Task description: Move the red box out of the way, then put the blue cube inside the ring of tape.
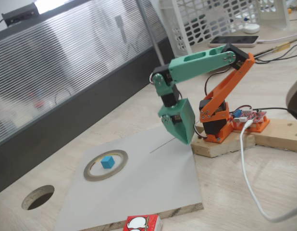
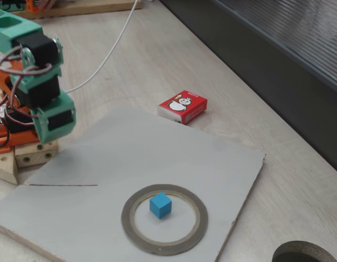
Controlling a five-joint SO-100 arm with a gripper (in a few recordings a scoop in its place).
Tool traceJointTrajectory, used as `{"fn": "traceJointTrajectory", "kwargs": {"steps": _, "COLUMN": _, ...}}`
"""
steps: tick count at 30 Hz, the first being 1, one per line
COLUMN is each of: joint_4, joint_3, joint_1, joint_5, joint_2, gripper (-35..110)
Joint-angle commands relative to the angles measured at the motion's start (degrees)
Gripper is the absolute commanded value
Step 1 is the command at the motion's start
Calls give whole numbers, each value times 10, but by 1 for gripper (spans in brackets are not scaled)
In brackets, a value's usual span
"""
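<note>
Blue cube (image 2: 160,205) sits inside ring of tape (image 2: 164,219); tool (image 1: 181,129) empty, fully shut

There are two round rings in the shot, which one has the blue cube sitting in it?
The ring of tape on the grey board holds the blue cube; the other is a dark hole cut through the wooden tabletop.

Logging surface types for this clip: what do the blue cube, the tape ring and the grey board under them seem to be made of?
The small bright-blue cube looks like matte plastic or foam: uniform colour, soft-lit faces. The thin greyish-tan tape ring appears to be wound tape, slightly glossy, with a lighter inner rim. The flat grey board seems coated particleboard; its cut edge shows speckled wood chips.
</note>
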Motion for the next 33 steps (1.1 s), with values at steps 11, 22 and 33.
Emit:
{"fn": "traceJointTrajectory", "kwargs": {"steps": 11, "joint_4": 8, "joint_3": 25, "joint_1": 2, "joint_5": 2, "joint_2": 46, "gripper": 1}}
{"fn": "traceJointTrajectory", "kwargs": {"steps": 22, "joint_4": 9, "joint_3": 73, "joint_1": 12, "joint_5": 4, "joint_2": 46, "gripper": 1}}
{"fn": "traceJointTrajectory", "kwargs": {"steps": 33, "joint_4": 3, "joint_3": 71, "joint_1": 12, "joint_5": 5, "joint_2": 46, "gripper": 0}}
